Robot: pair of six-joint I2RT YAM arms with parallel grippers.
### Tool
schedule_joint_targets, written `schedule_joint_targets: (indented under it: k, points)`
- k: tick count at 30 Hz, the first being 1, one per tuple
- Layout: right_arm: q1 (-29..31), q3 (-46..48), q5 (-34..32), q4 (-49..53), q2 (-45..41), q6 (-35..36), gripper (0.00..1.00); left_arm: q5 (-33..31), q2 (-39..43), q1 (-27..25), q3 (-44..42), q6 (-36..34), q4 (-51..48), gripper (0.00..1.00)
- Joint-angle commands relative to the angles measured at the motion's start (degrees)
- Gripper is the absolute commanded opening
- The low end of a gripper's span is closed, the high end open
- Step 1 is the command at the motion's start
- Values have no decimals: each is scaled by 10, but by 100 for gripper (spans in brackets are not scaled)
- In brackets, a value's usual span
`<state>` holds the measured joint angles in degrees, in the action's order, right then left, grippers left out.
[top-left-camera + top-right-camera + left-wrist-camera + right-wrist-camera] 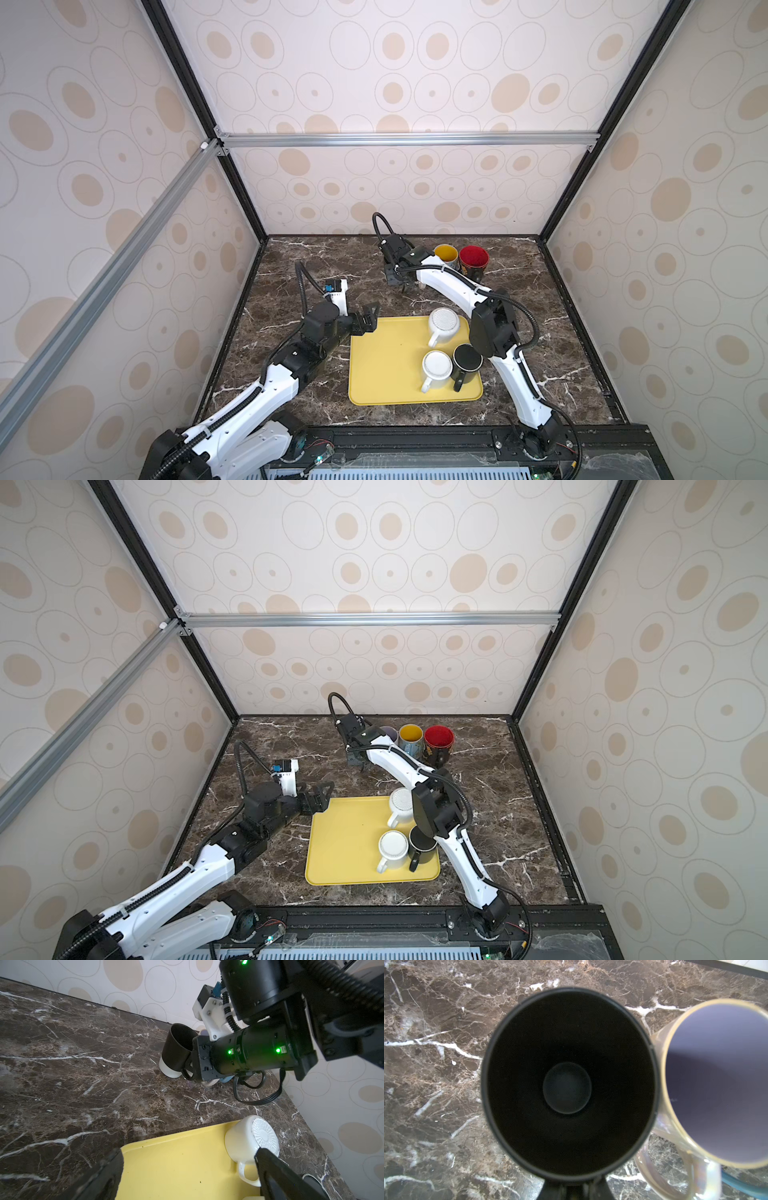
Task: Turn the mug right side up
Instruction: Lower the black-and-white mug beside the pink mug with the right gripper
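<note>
1. Right gripper is clamped tight on the handle of the black mug, which stands directly beneath it, toward the back of the marble table.
2. Jaws pinch the mug handle alone; a purple-lined mug sits just beside it.
3. Mug mouth faces up, white base down, long axis upright.
4. Left gripper gapes wide, empty, at a corner of the yellow tray.

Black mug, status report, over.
Left gripper open, by tray corner. Right gripper shut on black mug, mouth up at the table. Purple-lined mug close beside it.
</note>
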<state>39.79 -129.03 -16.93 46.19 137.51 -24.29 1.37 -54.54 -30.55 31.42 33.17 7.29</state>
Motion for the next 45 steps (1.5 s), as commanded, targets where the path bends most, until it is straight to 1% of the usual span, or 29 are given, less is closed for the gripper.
schedule_joint_targets:
  k: [1, 4, 8, 11, 18, 23, 25, 28, 32, 37, 41, 45]
  points:
    - [2, -48, -38, -1, 9, -1, 0, 2, 6, 6, -1, -11, 14, 100]
    - [3, -55, -55, 5, 15, 2, 0, 1, 8, 7, -4, -13, 18, 100]
    - [6, -61, -56, 4, 23, -3, 0, 5, 8, 8, -14, -13, 26, 100]
    - [6, -86, -62, 24, 40, -9, 1, 9, 8, 9, -18, -15, 30, 100]
    - [12, -94, -64, 34, 50, -24, 16, 32, 7, 16, -25, -18, 43, 100]
    - [15, -95, -65, 38, 47, -27, 25, 35, 7, 18, -27, -20, 46, 100]
    - [16, -95, -68, 41, 45, -27, 30, 35, 10, 19, -27, -21, 45, 100]
    - [18, -94, -69, 51, 39, -30, 40, 37, 13, 19, -25, -22, 41, 100]
    - [20, -72, -69, 51, 10, -32, 47, 41, 12, 20, -19, -23, 38, 100]
    - [23, -31, -52, 35, -40, -30, 52, 48, 7, 20, -9, -21, 34, 100]
    - [29, -3, -51, 38, -77, -21, 53, 49, 5, 20, -3, -16, 29, 100]
    - [30, 37, -54, 30, -125, -9, 49, 41, -15, 20, 10, -19, 18, 100]
